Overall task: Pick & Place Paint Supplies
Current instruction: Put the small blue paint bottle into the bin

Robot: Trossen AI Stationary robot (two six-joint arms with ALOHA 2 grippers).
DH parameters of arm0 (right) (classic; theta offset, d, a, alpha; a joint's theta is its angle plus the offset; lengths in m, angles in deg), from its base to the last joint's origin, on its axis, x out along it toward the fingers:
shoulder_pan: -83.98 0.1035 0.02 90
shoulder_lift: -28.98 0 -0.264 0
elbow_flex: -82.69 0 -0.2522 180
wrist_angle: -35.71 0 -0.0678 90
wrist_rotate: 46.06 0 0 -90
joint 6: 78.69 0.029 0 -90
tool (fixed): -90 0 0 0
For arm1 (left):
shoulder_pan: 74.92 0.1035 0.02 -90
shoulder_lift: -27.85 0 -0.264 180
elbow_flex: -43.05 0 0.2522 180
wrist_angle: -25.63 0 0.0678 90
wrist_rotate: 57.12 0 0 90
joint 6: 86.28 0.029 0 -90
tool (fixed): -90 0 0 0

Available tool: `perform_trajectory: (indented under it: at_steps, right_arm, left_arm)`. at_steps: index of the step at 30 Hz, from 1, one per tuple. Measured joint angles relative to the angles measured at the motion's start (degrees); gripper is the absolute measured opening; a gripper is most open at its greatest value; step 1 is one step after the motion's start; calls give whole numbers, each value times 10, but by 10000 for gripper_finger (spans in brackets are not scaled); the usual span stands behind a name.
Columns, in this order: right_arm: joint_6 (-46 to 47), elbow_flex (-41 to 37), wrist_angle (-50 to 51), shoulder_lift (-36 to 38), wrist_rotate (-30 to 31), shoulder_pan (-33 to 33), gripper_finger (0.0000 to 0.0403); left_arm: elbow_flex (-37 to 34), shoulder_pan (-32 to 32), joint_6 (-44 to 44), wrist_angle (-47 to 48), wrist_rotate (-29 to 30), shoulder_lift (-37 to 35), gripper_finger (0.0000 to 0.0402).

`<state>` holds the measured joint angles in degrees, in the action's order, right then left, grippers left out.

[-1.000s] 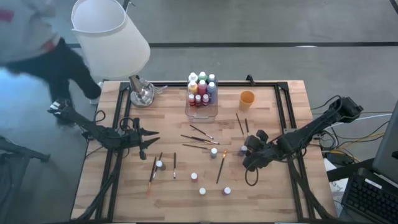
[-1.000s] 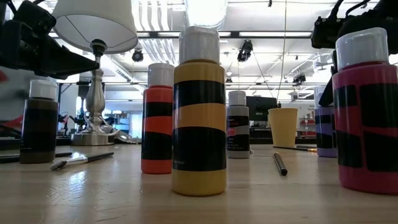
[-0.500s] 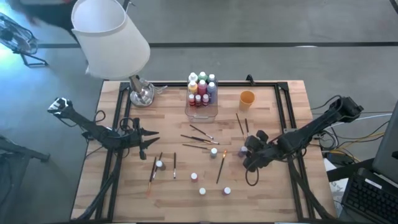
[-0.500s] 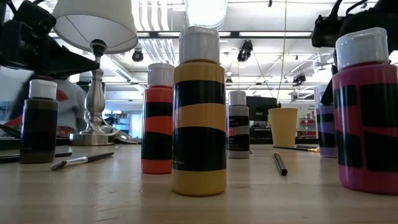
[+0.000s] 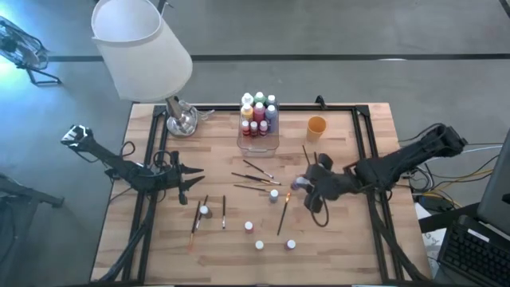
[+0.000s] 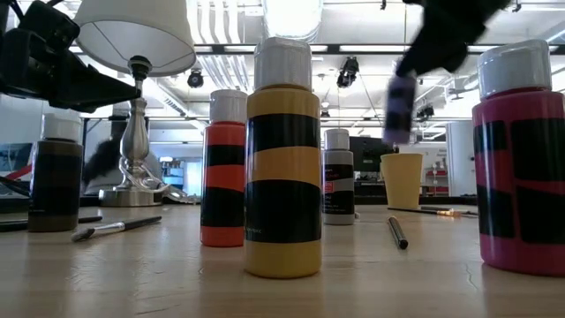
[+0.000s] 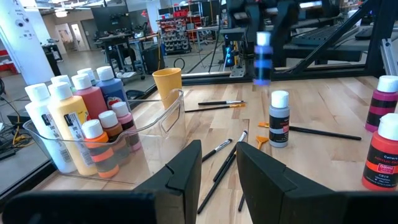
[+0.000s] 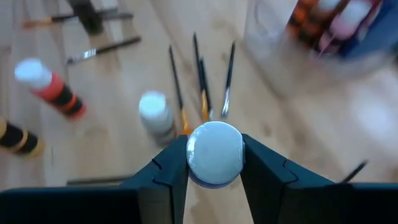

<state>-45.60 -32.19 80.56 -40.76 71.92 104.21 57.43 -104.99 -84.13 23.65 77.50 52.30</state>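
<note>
One purple paint bottle with a white cap [image 5: 299, 184] is up in the air, above the middle-right part of the wooden worktop [image 5: 351, 247]. The right hand [image 5: 309, 188] is clamped on it, one dark finger on each side. Five more small paint bottles stand loose on the worktop: a brown one [image 6: 55, 172], an orange one [image 6: 222, 168], a yellow one [image 6: 282, 159], a grey one [image 6: 336, 177] and a pink one [image 6: 521, 159]. The grey one is just beside the held bottle. About nine paint bottles sit packed in the clear plastic box [image 5: 259, 142] at the back; they are too close together to count for sure. About ten thin dark paintbrushes lie flat on the wood. Four of them [image 5: 255, 178] lie in a bunch between the box and the right hand, two [image 5: 307, 158] lie next to the small orange cup [image 5: 316, 126], one long one [image 5: 282, 214] lies near the loose bottles, and the rest [image 5: 224, 211] lie near the left hand. The left hand [image 5: 195, 171] waits on the left side with its fingers a little apart and nothing in them. A lamp with a big white shade [image 5: 142, 48] and a shiny silver foot [image 5: 182, 119] stands on the back left corner.
</note>
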Motion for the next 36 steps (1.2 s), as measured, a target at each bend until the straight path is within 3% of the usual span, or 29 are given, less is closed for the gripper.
perform_trajectory:
  at_steps: [8, 17, 29, 36]
  right_arm:
    - [-106, 80, 0, 0, -2, -83, 117]
    - [-165, 139, -2, -9, -88, -189, 119]
    - [-203, 148, -48, -63, -148, -289, 118]
    - [-236, 148, -92, -105, -150, -334, 111]
  left_arm:
    - [0, 0, 0, 0, 0, 0, 108]
    - [0, 0, 0, 0, 0, 0, 108]
    - [0, 0, 0, 1, 0, 0, 108]
    - [0, 0, 0, 2, 0, 0, 108]
